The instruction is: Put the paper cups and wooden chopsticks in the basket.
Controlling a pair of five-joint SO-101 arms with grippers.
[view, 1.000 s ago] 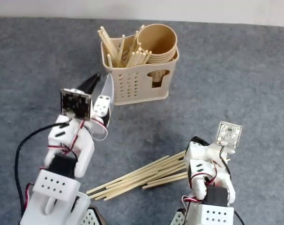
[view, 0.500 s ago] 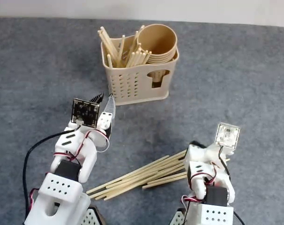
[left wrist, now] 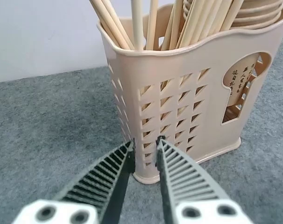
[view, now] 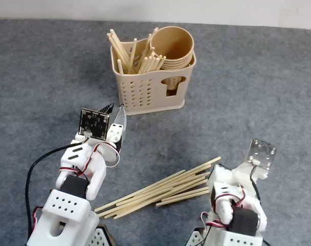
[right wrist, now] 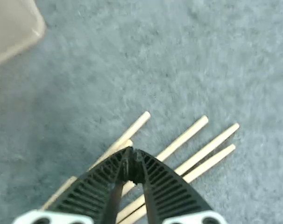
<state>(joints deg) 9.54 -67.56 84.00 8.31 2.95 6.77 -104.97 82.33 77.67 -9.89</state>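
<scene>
Since 1 second ago the left arm has come down in front of the basket (view: 150, 89), and the right arm has shifted back and outward, uncovering the far ends of the loose chopsticks (view: 155, 192) lying fanned on the table (view: 258, 92). The paper cups (view: 173, 43) already sit stacked in the basket beside a sheaf of upright chopsticks (view: 131, 51).

The left claw (left wrist: 145, 142) is parted by a narrow gap, holds nothing, and points at the basket's lower corner. The right claw (right wrist: 130, 162) is closed tip to tip just over 1 of the loose sticks; I cannot tell whether it touches it.

Main risk, as I judge it: a closed claw lowered onto round sticks will roll and scatter them instead of grasping. A pinch this near the ends would probably let a stick droop and swing, then catch on the basket rim or the crowded sticks inside. A forward push by the left claw could tip the basket.
</scene>
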